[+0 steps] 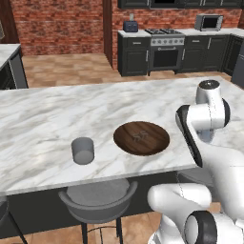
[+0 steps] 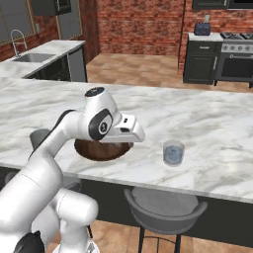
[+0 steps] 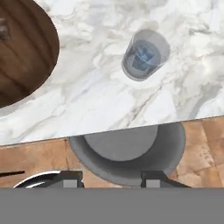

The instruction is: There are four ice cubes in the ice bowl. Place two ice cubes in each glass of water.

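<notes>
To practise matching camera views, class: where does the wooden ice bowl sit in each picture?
Left base view: ice bowl centre, right of a tumbler.
Right base view: ice bowl left of centre, behind the arm.
Hand view: ice bowl upper-left corner, cropped.
Shared landmark: marble counter.

Brick-walled kitchen with marble island

Red brick walls [image 1: 57,24], tiled floor [image 1: 66,69], dark cabinets [image 1: 133,55] flanking a stove [image 1: 166,50]; grey stools [image 1: 97,200] at the island's [image 1: 43,114] near edge; sink [image 2: 30,57] far left.
</notes>
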Motion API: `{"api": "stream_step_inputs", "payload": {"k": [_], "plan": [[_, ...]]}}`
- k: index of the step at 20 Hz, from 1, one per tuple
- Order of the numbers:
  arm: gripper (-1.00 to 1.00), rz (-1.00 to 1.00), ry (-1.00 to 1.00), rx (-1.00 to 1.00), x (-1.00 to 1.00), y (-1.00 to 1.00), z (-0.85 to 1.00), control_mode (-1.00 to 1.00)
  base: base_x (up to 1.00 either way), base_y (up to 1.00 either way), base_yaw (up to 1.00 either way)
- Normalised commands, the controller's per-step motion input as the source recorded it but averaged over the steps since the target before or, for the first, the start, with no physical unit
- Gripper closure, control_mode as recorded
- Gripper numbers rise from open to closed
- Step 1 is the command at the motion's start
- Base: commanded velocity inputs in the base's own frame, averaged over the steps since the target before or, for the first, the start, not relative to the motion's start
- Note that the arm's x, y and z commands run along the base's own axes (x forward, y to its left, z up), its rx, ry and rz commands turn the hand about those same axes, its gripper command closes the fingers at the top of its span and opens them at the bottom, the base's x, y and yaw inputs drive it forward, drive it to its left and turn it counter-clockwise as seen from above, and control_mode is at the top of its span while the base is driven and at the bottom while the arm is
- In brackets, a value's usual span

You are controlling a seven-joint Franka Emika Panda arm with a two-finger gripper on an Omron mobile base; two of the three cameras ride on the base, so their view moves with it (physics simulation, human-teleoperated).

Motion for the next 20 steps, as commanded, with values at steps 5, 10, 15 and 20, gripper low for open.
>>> {"api": "stream_step_inputs", "payload": {"k": [5, 10, 15, 20], "plan": [[-1.0, 0.2, 0.03, 0.07, -0.07, 0.72, 0.29, -1.0, 0.0, 0.0, 0.0], [-1.0, 0.3, 0.18, 0.01, 0.13, 0.6, 0.46, -1.0, 0.0, 0.0, 0.0], [-1.0, 0.16, 0.04, 0.12, 0.19, 0.2, 0.09, -1.0, 0.0, 0.0, 0.0], [-1.0, 0.47, 0.22, 0.02, 0.36, 0.14, -0.03, -1.0, 0.0, 0.0, 0.0]]}}
